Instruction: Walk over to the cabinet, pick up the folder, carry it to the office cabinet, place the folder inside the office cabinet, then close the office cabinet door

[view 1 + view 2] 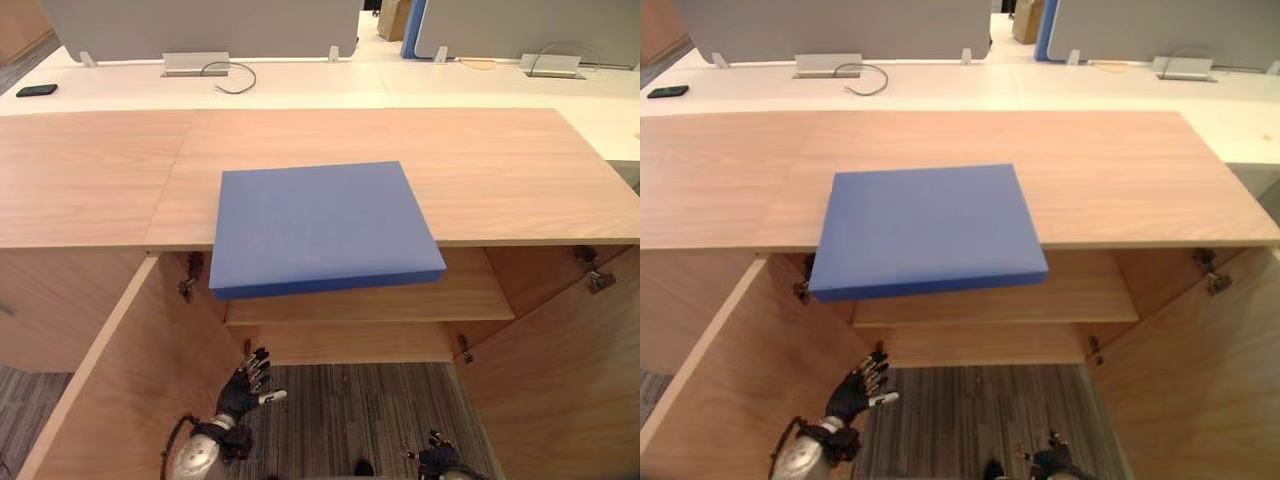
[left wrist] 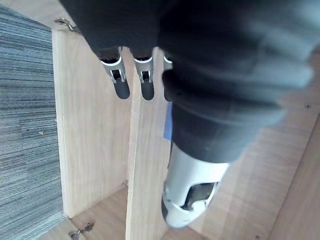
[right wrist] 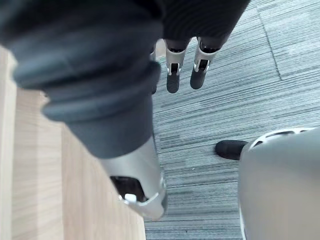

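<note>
Left hand (image 1: 245, 388) hangs at lower left, fingers loosely apart and empty; right hand (image 1: 437, 462), at the bottom edge, looks the same. Centre frame, the folder (image 1: 320, 225) overhangs the cabinet top (image 1: 100, 170), so I reckon a clumsy upward nudge could tip it off.

Left hand (image 1: 245, 386), right hand (image 1: 438, 461): low, relaxed

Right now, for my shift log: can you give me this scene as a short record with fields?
folder: blue, flat on cabinet top, front edge overhanging
left door: open
right door: open
left hand: low beside left door, open, holding nothing
right hand: low near right door, open, holding nothing
</note>
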`<state>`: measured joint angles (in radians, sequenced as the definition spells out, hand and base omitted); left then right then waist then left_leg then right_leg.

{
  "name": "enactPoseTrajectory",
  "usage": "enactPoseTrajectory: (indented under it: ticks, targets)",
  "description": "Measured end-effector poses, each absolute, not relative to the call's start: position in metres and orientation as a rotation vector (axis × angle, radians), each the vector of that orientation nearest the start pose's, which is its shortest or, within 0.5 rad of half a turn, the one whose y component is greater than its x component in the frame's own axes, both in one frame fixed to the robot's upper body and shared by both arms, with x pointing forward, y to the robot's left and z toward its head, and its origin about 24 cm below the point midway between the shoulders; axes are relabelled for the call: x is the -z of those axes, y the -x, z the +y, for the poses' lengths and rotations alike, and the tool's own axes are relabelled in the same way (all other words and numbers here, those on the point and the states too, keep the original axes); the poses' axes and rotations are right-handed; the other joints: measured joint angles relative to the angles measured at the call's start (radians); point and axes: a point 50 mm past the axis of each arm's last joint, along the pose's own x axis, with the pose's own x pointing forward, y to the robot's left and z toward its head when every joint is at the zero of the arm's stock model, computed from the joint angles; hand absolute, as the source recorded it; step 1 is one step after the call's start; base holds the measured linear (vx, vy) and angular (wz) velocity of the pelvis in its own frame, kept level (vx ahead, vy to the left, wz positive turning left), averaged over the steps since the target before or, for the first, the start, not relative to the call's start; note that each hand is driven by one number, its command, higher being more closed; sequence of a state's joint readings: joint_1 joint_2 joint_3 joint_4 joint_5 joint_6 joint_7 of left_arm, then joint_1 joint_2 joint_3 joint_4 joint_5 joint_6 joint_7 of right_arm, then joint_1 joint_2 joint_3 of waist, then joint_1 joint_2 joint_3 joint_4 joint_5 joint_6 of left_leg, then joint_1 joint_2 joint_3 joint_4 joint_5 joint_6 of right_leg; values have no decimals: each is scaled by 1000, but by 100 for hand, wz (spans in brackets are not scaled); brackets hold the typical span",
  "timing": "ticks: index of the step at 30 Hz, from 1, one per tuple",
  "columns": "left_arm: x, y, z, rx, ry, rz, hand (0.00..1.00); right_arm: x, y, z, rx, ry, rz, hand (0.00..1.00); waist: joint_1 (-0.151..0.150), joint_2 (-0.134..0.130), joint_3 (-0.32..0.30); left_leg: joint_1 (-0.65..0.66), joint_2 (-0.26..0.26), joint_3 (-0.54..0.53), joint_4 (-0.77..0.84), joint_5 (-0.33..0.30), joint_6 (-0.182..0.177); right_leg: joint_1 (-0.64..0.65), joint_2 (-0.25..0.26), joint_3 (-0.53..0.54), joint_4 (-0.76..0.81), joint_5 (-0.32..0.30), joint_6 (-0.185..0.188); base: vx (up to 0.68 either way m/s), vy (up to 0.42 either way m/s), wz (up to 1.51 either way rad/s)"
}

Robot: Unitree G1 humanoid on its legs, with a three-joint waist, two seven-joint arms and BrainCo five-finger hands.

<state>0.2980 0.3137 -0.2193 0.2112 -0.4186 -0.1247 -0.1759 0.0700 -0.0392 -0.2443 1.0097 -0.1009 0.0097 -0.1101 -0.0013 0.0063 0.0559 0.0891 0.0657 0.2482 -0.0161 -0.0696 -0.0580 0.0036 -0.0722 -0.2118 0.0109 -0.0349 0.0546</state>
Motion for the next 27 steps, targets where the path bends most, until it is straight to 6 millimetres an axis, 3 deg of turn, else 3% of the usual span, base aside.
enactPoseTrajectory:
  ticks: [5,11,16,20,27]
  targets:
    - [14,-166,207,449,-4,367,0,159,-92,-221,300,92,1133,0,-9,37,-21,19,-10,-33,15,-22,12,46,-9,-1,-32,13,-1,70,31,6]
    - [-25,-151,224,802,-245,436,0,160,-86,-231,265,119,1167,0,-10,45,-27,23,-26,-50,67,-46,20,78,-36,-2,-31,13,-1,4,40,4]
    - [-21,-130,230,871,-166,538,0,161,-83,-230,245,92,1180,0,-2,50,-31,20,-31,-82,76,-51,25,86,-42,-3,-29,13,-1,-35,33,10]
    - [-18,-113,235,850,-77,598,0,160,-83,-235,267,81,1174,0,22,52,-33,18,-27,-94,76,-51,25,87,-39,-4,-28,13,-1,-75,-8,6]
    - [-21,-104,245,773,-45,598,0,160,-83,-235,253,74,1174,0,49,57,-36,16,-25,-121,63,-49,25,86,-33,-6,-32,13,0,-108,-21,5]
